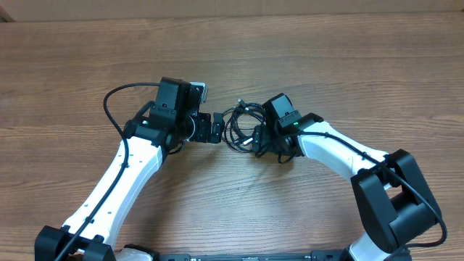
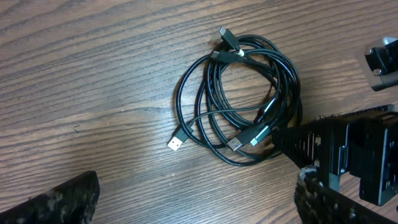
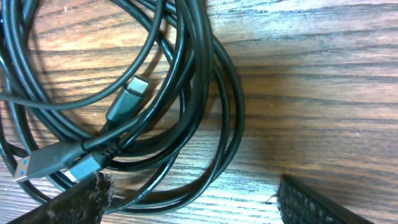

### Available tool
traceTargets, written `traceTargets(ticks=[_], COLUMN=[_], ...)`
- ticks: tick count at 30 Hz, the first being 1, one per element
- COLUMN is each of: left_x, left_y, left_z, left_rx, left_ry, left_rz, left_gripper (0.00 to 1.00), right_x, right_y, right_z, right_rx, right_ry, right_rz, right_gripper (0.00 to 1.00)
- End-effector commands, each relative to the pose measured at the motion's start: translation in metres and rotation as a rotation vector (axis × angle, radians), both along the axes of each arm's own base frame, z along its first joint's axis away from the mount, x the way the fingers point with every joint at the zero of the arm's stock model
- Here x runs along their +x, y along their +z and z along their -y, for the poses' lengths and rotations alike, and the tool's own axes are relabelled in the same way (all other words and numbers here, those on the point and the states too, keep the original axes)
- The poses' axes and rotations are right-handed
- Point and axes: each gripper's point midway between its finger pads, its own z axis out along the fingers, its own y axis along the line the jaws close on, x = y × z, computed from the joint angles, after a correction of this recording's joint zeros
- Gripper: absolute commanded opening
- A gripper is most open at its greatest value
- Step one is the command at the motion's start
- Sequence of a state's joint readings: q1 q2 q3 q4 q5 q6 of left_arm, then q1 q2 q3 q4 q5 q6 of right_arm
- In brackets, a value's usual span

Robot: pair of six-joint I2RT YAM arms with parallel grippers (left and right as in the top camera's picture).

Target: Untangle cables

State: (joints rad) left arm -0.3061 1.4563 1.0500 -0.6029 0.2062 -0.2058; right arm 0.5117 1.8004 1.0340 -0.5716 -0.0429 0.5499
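The cables (image 1: 243, 125) lie as a loose black coil on the wooden table between my two grippers. In the left wrist view the coil (image 2: 245, 99) shows several plugs, one silver-tipped at its lower left. My left gripper (image 1: 215, 128) is open and empty just left of the coil; its fingers (image 2: 196, 199) hover well above the table. My right gripper (image 1: 258, 138) is open at the coil's right edge. In the right wrist view its fingers (image 3: 193, 202) straddle the outer loops of the coil (image 3: 186, 87), low over the table.
The wooden table (image 1: 326, 58) extends all round the coil. The right gripper's black body (image 2: 348, 162) shows in the left wrist view right of the coil. A thicker black arm wire (image 1: 116, 101) loops left of the left wrist.
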Motion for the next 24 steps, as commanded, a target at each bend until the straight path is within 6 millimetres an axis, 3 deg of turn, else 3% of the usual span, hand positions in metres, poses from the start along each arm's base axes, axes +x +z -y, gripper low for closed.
traceTargets(ticks=[1, 8, 11, 12, 15, 18, 20, 22, 24], left_x=[0.004, 0.004, 0.004, 0.004, 0.003, 0.004, 0.003, 0.003, 0.004], left_y=[0.005, 0.005, 0.005, 0.005, 0.005, 0.006, 0.008, 0.008, 0.004], left_z=[0.003, 0.002, 0.002, 0.002, 0.002, 0.005, 0.012, 0.023, 0.03], left_rx=[-0.001, 0.0, 0.001, 0.001, 0.0, -0.015, -0.048, -0.088, -0.091], left_ry=[-0.013, -0.013, -0.013, -0.013, -0.013, -0.021, -0.043, -0.075, -0.092], left_rz=[0.016, 0.017, 0.015, 0.015, 0.013, 0.017, 0.014, 0.012, 0.012], left_gripper=[1.0, 1.0, 1.0, 1.0, 1.0, 1.0, 1.0, 0.99, 0.99], right_x=[-0.002, -0.012, -0.018, -0.021, -0.029, -0.032, -0.033, -0.035, -0.035], right_y=[-0.001, -0.012, -0.022, -0.023, -0.02, -0.021, -0.024, -0.024, -0.025], right_z=[-0.004, -0.004, 0.008, 0.014, 0.049, 0.057, 0.047, 0.046, 0.036], right_rx=[-0.043, -0.149, -0.203, -0.23, -0.372, -0.371, -0.313, -0.315, -0.283], right_ry=[0.019, -0.013, -0.073, -0.091, -0.236, -0.273, -0.239, -0.178, -0.08], right_rz=[0.013, 0.022, -0.012, -0.021, -0.029, -0.064, -0.094, -0.1, -0.108], right_gripper=[0.86, 0.89, 0.89, 0.83, 0.77, 0.35, 0.22, 0.04, 0.04])
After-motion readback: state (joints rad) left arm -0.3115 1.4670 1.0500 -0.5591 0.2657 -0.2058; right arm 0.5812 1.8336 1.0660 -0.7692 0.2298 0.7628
